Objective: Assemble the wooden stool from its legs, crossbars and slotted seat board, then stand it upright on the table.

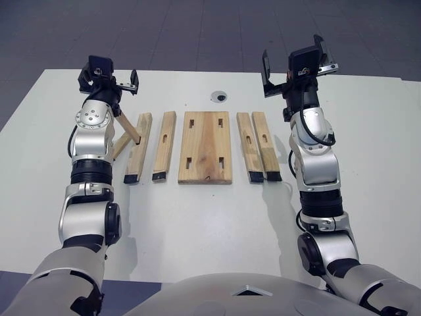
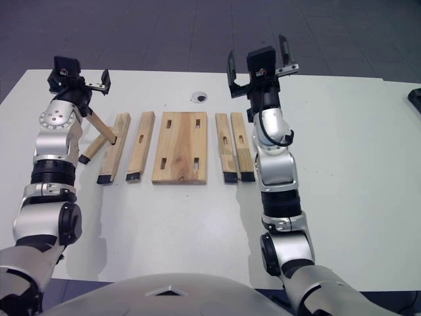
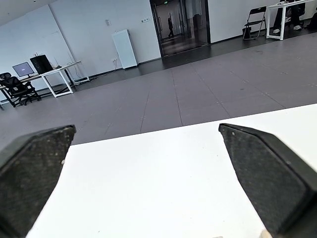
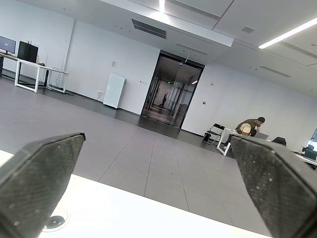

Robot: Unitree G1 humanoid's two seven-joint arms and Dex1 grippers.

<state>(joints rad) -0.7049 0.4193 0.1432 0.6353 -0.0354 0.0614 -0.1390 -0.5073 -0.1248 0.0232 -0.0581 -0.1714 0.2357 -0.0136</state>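
Status check: assembly begun, by my read. The pale wooden seat board with four rectangular slots point(image 1: 205, 147) lies flat at the middle of the white tabletop point(image 1: 197, 224), with nothing fitted into it. Four flat pale wooden legs with dark tips lie loose in a row alongside it. Two are on my left, the outer left leg point(image 1: 139, 147) and the inner left leg point(image 1: 164, 145). Two are on my right, just beside each other, the inner right leg point(image 1: 246, 146) and the outer right leg point(image 1: 266, 145). A thin wooden crossbar point(image 1: 129, 128) stands up from the outer left leg, its end in that leg's slot. A second slim piece point(image 2: 95, 150) lies beside that leg, partly behind my left arm, and is likely the other crossbar. The left gripper point(image 1: 110, 80) hangs above the far end of the crossbars, jaws spread wide, holding nothing. The right gripper point(image 1: 294, 62) is raised beyond the right pair of legs, jaws wide too, empty. Left to do: all but the first crossbar joint. Crossbars go into the leg slots, legs into the seat board, then the stool is set upright. A round grey grommet point(image 1: 220, 97) sits in the tabletop beyond the board.
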